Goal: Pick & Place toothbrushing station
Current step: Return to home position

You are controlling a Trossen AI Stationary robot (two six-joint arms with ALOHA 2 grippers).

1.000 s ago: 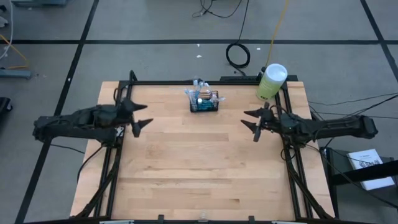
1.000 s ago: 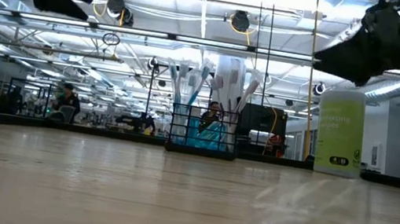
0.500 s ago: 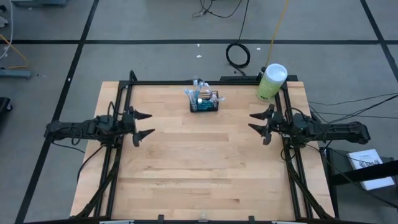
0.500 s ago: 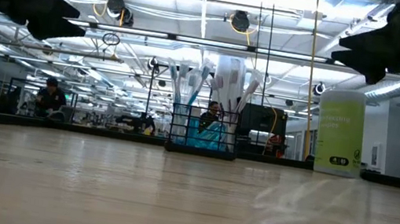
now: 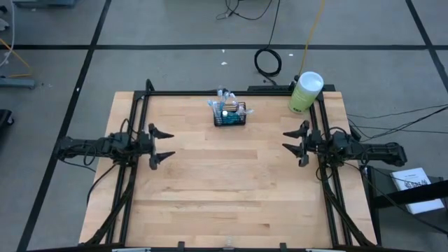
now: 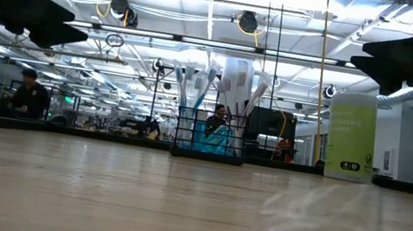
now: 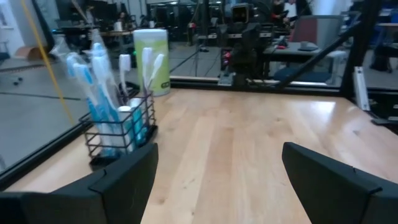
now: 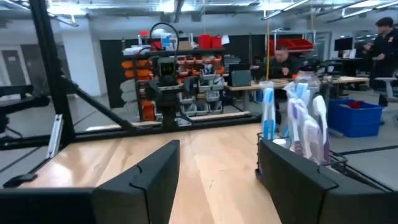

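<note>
PARKED AT THE RAILS: I hold both arms at the side edges of the table (image 5: 224, 199), my left gripper (image 5: 162, 144) by the left rail and my right gripper (image 5: 288, 141) by the right. The fingers of the left are spread wide and those of the right part open, with nothing between them. I judge this a resting pose, since nothing lies loose on the boards.

The toothbrushing station (image 5: 231, 115) stands upright at the middle of the far edge, well apart from both grippers. Brushes rise out of its wire basket, and the pale-green cylinder (image 5: 305, 92) sits near it at the far right corner.

Much stays unclear. From above, the brushes (image 5: 222, 105) merge into one pale cluster. My left wrist view shows blue handles (image 7: 99, 115) and white ones in the basket (image 7: 121, 134), but I cannot tell which compartment holds which. In my right wrist view one of my own fingers (image 8: 298, 180) covers the basket's lower part, and the low view crops both grippers at its upper corners — beyond the table there, a person (image 6: 27, 94) is visible among distant desks.
</note>
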